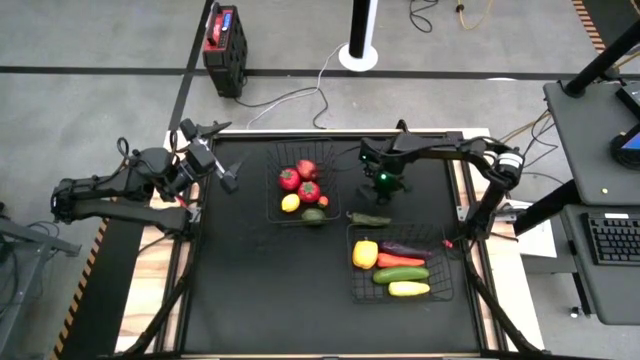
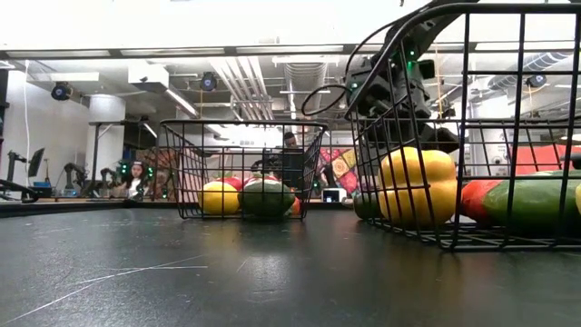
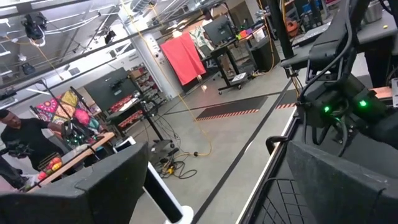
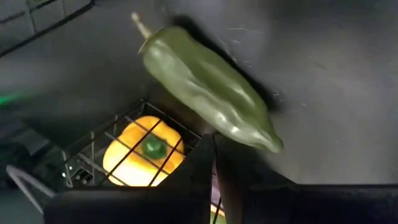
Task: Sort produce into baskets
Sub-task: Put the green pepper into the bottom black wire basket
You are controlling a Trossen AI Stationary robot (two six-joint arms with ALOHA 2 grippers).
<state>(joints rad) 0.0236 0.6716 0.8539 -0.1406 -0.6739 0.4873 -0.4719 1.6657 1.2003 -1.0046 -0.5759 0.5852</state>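
A long green pepper [image 1: 368,218] lies on its side on the black mat between the two wire baskets [image 4: 205,87]. The far basket [image 1: 277,160] holds red, yellow and green produce. The near right basket [image 1: 442,250] holds a yellow pepper [image 4: 146,152], a purple piece, an orange one, a green one and a pale yellow one. My right gripper [image 1: 383,187] hovers shut above the mat just beyond the green pepper, pointing steeply down [image 4: 214,180]. My left gripper [image 1: 228,180] waits open at the table's left edge, with nothing between its fingers [image 3: 217,186].
The mat's near left half is bare [image 1: 260,290]. In the low view the far basket [image 2: 245,136] stands mid-table and the near basket's wire wall [image 2: 472,127] fills the right. A black-and-red box [image 1: 225,40] and cables lie on the floor beyond the table.
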